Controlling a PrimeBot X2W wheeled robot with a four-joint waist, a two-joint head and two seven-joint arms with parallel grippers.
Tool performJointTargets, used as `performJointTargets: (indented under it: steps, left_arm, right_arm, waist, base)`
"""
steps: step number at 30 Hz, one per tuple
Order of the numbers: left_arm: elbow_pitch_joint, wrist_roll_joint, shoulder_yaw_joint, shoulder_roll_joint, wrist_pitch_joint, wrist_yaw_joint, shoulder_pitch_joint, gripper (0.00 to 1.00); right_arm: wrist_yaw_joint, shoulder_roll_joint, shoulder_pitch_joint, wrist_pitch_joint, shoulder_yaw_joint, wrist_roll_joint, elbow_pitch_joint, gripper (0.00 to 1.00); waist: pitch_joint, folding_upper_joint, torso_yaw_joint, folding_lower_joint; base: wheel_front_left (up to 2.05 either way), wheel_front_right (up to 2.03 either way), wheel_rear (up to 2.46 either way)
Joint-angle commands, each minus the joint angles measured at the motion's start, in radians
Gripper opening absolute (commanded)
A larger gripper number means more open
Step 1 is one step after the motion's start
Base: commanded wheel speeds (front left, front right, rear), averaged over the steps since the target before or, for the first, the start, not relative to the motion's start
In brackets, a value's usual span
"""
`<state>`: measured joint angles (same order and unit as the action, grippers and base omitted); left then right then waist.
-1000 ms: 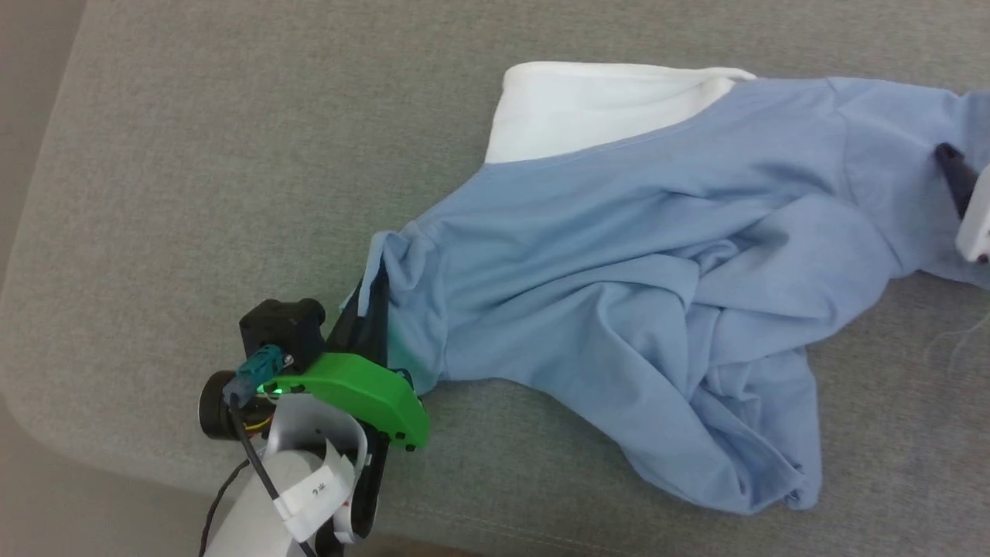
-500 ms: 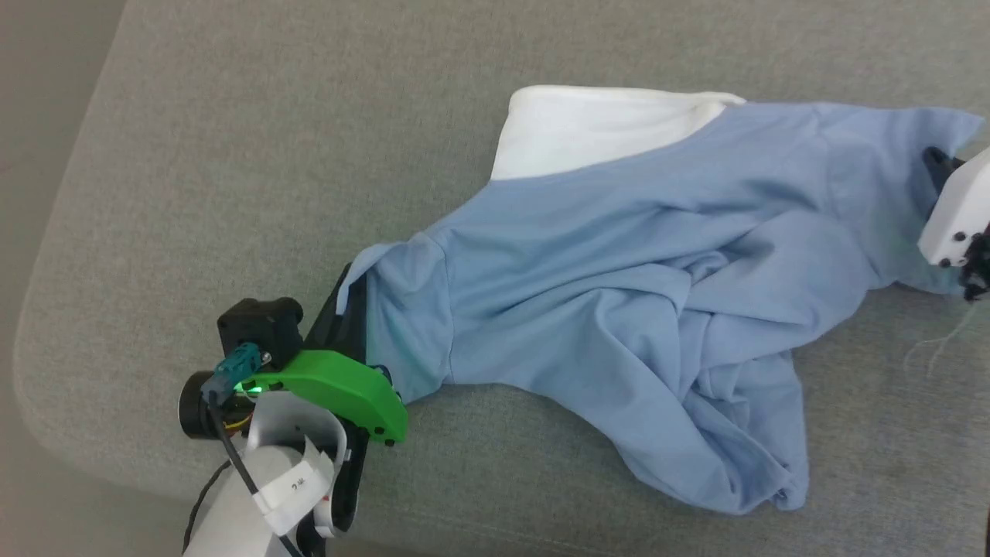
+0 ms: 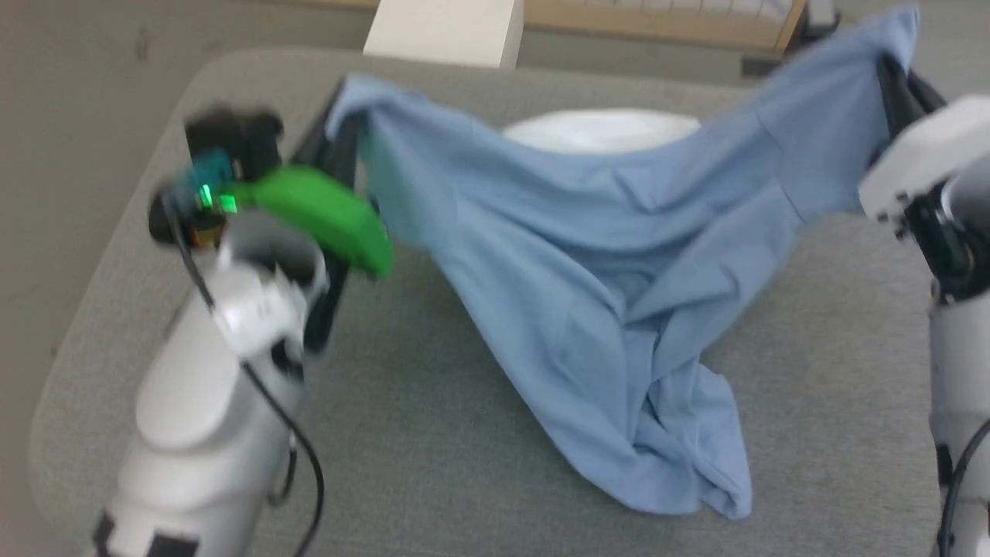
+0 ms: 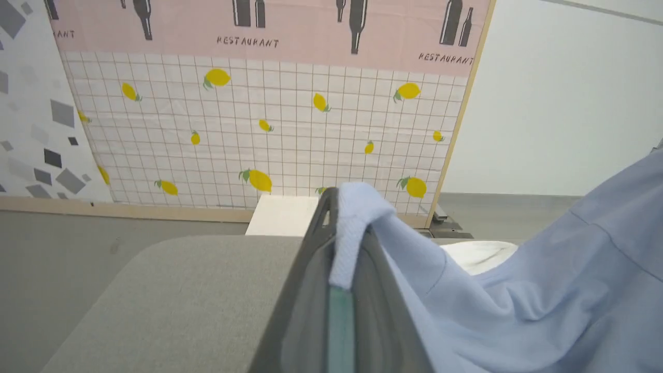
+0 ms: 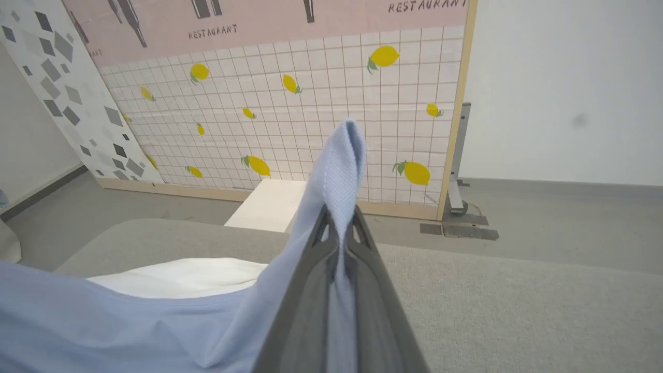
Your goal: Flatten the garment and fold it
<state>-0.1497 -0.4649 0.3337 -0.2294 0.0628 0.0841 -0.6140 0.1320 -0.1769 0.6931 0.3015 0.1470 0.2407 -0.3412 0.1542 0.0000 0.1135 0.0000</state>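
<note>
The shirt (image 3: 588, 309) hung, long axis left to right, between left gripper (image 3: 344, 116) and right gripper (image 3: 889, 77), each pinching a raised edge, middle sagging near

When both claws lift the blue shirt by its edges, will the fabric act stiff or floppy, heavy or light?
Probably very floppy: the garment sags deeply between the left claw and the right claw, and its lower part is bunched on the grey surface. It seems light, since small pinched edges carry it. It will likely swing rather than hold shape.
</note>
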Motion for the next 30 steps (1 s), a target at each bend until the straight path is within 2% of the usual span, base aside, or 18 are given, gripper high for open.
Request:
performJointTargets:
  steps: [1, 6, 11, 19, 23, 30]
  left_arm:
    - [-0.028, 0.002, -0.001, -0.005, 0.013, -0.013, -0.068, 0.00]
    - [-0.166, 0.014, -0.009, -0.008, 0.045, -0.033, -0.286, 0.00]
    - [-0.300, 0.033, -0.039, -0.006, 0.031, -0.009, -0.487, 0.00]
    - [-0.455, 0.028, -0.036, 0.004, 0.073, -0.014, -0.640, 0.00]
    - [-0.488, 0.027, -0.023, 0.019, 0.084, -0.022, -0.677, 0.00]
    - [-0.488, 0.028, -0.017, 0.054, 0.087, 0.000, -0.770, 0.00]
  right_arm:
    - [-0.001, 0.006, 0.049, -0.015, -0.013, -0.014, -0.004, 0.00]
    - [-0.001, 0.018, 0.202, -0.046, -0.057, -0.073, -0.055, 0.00]
    - [-0.001, 0.031, 0.364, -0.073, -0.059, -0.123, -0.130, 0.00]
    - [-0.001, 0.035, 0.510, -0.080, -0.073, -0.176, -0.252, 0.00]
    - [-0.001, 0.030, 0.552, -0.060, -0.092, -0.178, -0.287, 0.00]
    - [-0.001, 0.016, 0.644, -0.022, -0.096, -0.165, -0.301, 0.00]
  waist:
    - [-0.098, 0.0000, -0.056, 0.0000]
    - [-0.133, 0.0000, -0.093, 0.0000]
    - [-0.136, 0.0000, -0.124, 0.0000]
    - [-0.120, 0.0000, -0.154, 0.0000]
    - [-0.082, 0.0000, -0.159, 0.0000]
    - [0.069, 0.0000, -0.174, 0.0000]
  base:
    - [0.00, 0.00, 0.00]
    - [0.00, 0.00, 0.00]
    - [0.00, 0.00, 0.00]
    - [0.00, 0.00, 0.00]
    - [0.00, 0.00, 0.00]
    - [0.00, 0.00, 0.00]
